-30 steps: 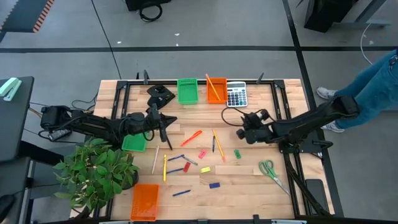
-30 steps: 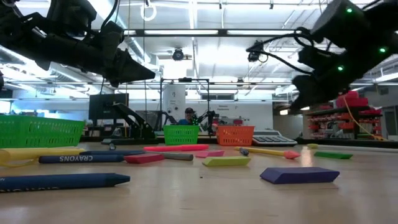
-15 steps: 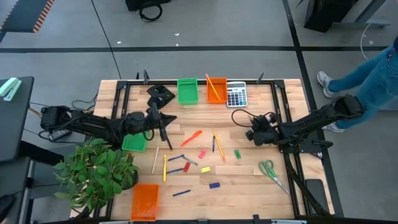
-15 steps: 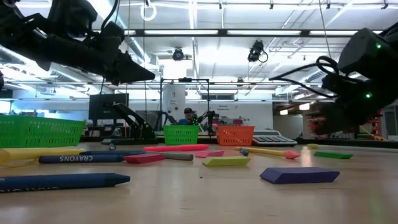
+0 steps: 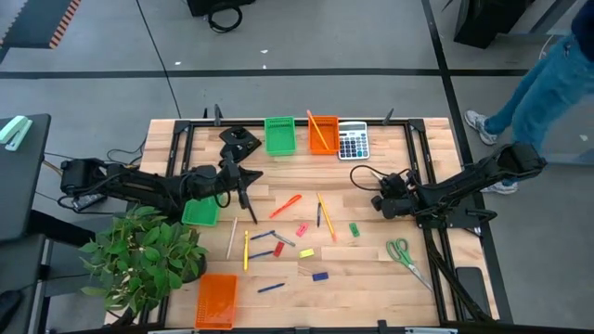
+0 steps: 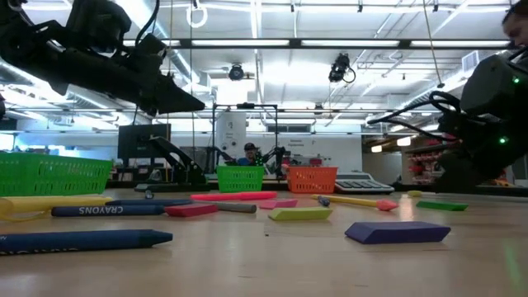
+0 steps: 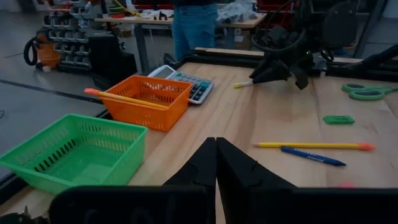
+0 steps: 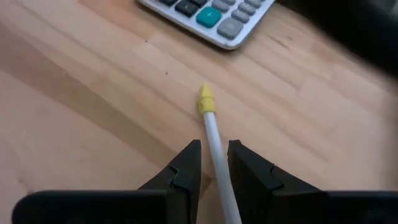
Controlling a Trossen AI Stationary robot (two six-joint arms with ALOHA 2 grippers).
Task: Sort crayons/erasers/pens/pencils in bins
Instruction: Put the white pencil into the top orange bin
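Observation:
My right gripper hangs low over the table's right half, part open around a thin pale pencil with a yellow tip; the left wrist view shows it too. My left gripper hovers shut and holds nothing, just right of the left green bin. A second green bin and an orange bin with a pencil in it stand at the far edge. Another orange bin sits near left. Loose crayons, pens, pencils and erasers lie mid-table. My right gripper has the pencil's shaft between its two open fingers, well behind the yellow tip. The fingers slant down toward the table and lie along the pencil, which sticks out ahead of them. The pencil lies on the wood, tip forward.
A grey calculator lies beside the far orange bin. Green-handled scissors lie near right. A potted plant overhangs the near left corner. A person in jeans stands beyond the right edge.
My right gripper has drawn back toward the table's right edge and sunk closer to the table. The person has stayed at about the same spot.

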